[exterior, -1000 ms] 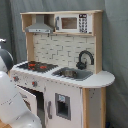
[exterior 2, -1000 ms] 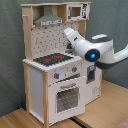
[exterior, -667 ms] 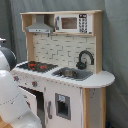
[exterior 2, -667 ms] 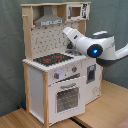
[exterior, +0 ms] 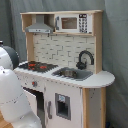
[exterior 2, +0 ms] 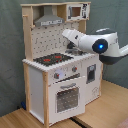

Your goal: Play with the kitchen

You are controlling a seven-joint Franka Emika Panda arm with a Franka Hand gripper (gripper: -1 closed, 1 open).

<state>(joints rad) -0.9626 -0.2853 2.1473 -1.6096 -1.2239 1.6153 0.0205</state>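
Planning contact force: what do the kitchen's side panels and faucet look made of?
The kitchen's side panels look like light unfinished or matte wood, pale tan against painted white fronts. The faucet looks black, possibly plastic or painted wood; it shows no metallic shine, so I cannot say for certain.

No text, brand name, number or sign can be read anywhere in either exterior view. The microwave (exterior: 73, 23) on the kitchen (exterior: 65, 65) has a panel of small marks beside its window, but they are too blurred to make out as digits or letters. The fronts of the kitchen below the worktop carry nothing readable, and the robot arm (exterior 2: 95, 44) shows only a blue light, no lettering.
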